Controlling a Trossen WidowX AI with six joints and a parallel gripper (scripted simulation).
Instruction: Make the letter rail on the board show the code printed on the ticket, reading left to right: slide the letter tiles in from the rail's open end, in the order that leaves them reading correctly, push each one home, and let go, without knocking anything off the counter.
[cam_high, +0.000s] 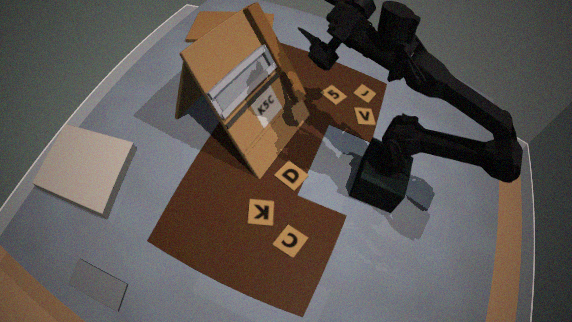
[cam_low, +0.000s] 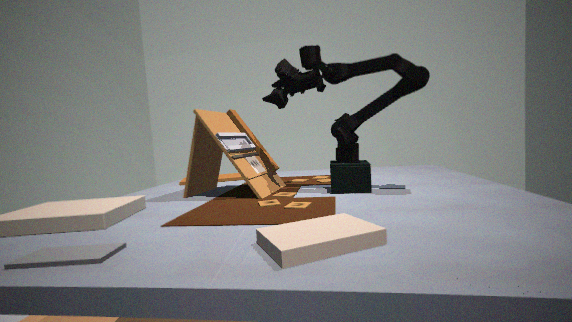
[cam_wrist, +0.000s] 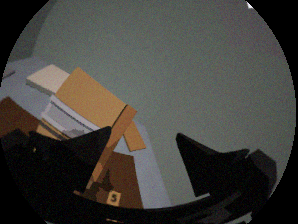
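Observation:
The sloped board (cam_high: 220, 55) (cam_low: 212, 120) (cam_wrist: 90, 95) bears an empty letter rail (cam_high: 239, 70) (cam_low: 235, 134) and a ticket (cam_high: 272, 116) that reads K5C. Tiles K (cam_high: 261, 212) (cam_low: 269, 202), C (cam_high: 290, 240) (cam_low: 298, 205) and D (cam_high: 291, 175) (cam_low: 284, 194) lie flat near the board's lower end. Tiles 5 (cam_high: 334, 94) (cam_wrist: 113, 198), J (cam_high: 365, 93) and V (cam_high: 365, 116) lie flat on the robot's side. My gripper (cam_high: 312, 16) (cam_low: 268, 93) (cam_wrist: 144, 133) is open and empty, high above the counter beyond the board's ledge side.
A brown mat (cam_high: 200, 210) lies under the tiles. A thick pale slab (cam_high: 82, 167) (cam_low: 75, 212) lies left of the board, with a thin grey plate (cam_high: 98, 284) (cam_low: 65, 254) nearby. Another pale block (cam_low: 320, 235) is near the front. A wooden piece (cam_high: 202, 25) (cam_wrist: 134, 139) lies behind the board.

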